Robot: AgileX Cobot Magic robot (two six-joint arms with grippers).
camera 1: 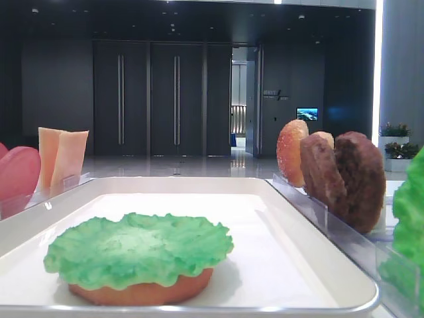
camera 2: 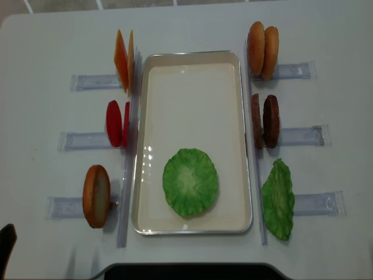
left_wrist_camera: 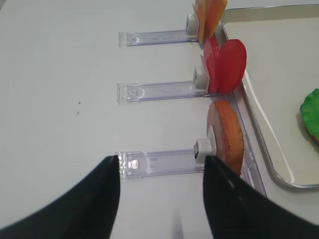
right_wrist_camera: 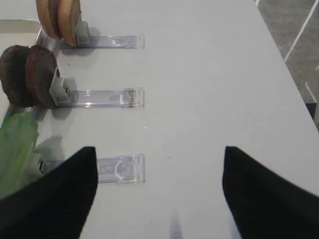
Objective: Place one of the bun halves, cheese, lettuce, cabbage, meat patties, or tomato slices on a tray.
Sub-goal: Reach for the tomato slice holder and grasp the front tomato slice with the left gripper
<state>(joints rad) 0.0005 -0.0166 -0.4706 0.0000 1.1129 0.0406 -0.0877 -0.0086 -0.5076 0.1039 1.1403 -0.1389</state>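
The white tray (camera 2: pixel 192 99) lies in the middle of the table. On its near part a green lettuce (camera 2: pixel 190 182) leaf covers a flat bun half (camera 1: pixel 142 291). Left of the tray, upright in racks, are cheese (camera 2: pixel 123 61), tomato slices (camera 2: pixel 118 123) and another bun half (camera 2: pixel 96 196). To the right stand two bun halves (camera 2: pixel 262 42), meat patties (camera 2: pixel 265 121) and a second lettuce leaf (camera 2: pixel 278 199). My left gripper (left_wrist_camera: pixel 161 159) is open and empty over the bare table, left of the rack's bun half (left_wrist_camera: pixel 228 135). My right gripper (right_wrist_camera: pixel 159 149) is open and empty too, right of the racks.
Clear acrylic racks (camera 2: pixel 93 81) stick out from both long sides of the tray toward the table edges. A dark bit of the left arm (camera 2: pixel 6 256) shows at the near left corner. White tabletop lies on both outer sides.
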